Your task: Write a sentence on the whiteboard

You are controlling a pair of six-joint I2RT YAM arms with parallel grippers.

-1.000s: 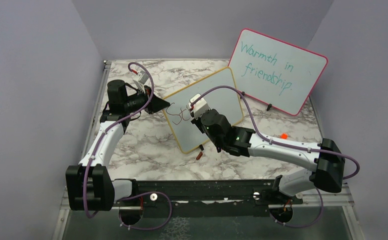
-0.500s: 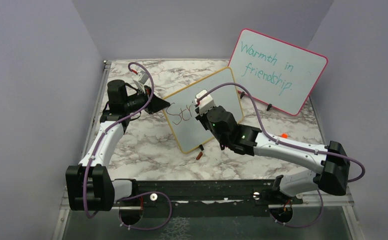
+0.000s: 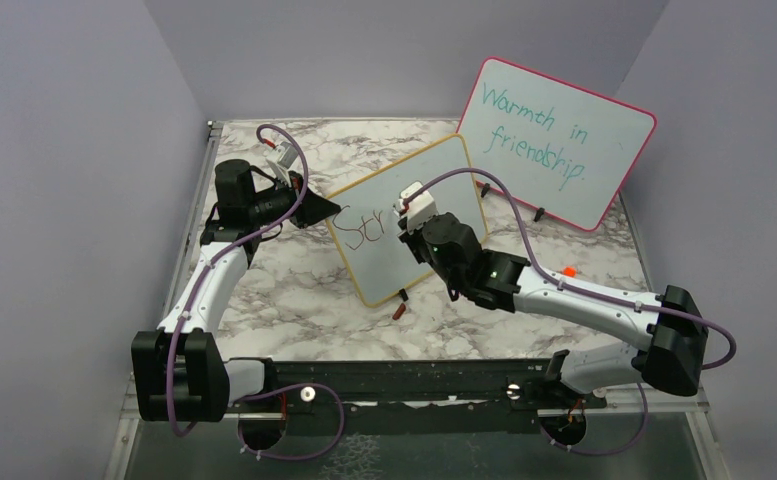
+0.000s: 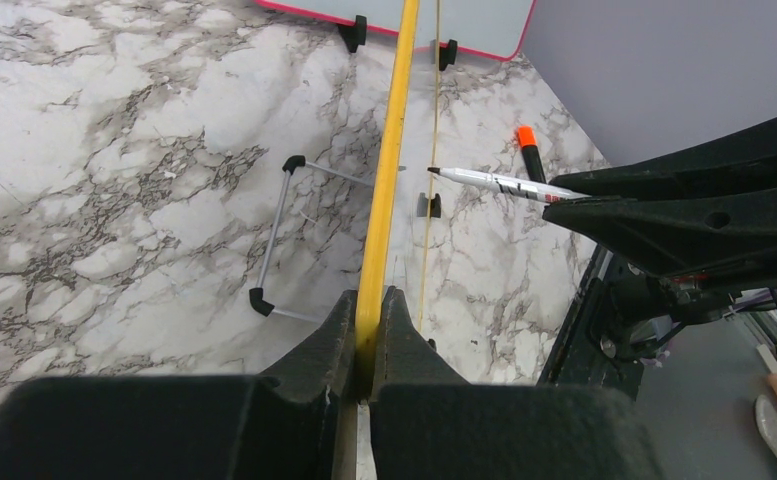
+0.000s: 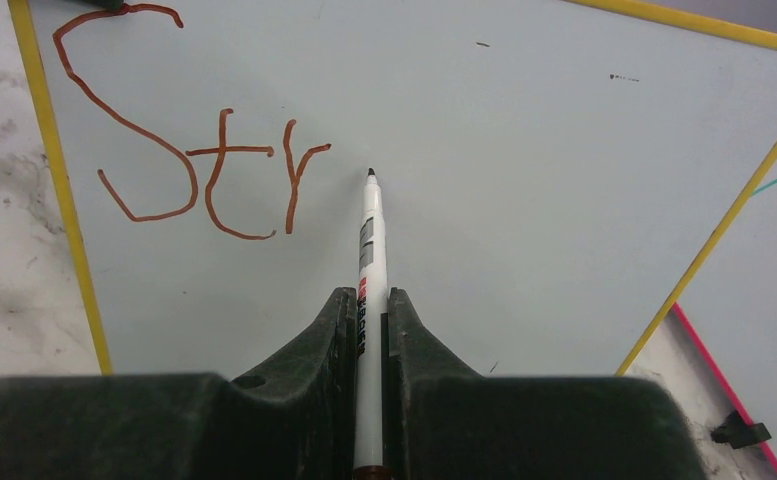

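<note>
On the marble table [image 3: 294, 290], centre frame, the left gripper [image 4: 369, 330] pinches the edge of the whiteboard [image 3: 434, 175]; the sentence [image 5: 204, 170] reads only "Str". The right gripper [image 5: 369, 320] clenches the marker [image 5: 369, 230]; pressing hard could twist the board loose.

Smooth, glossy whiteboard [image 5: 524, 200] on a polished, marble-look table [image 4: 114, 200].

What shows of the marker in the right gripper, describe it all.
The marker is a slim white pen with a fine dark tip, uncapped, and a grey, red and black printed label on its barrel. The right gripper clamps its barrel between both fingers, the tip pointing at the whiteboard, just right of the red-brown letters "Str". Whether the tip touches the board cannot be told.
</note>
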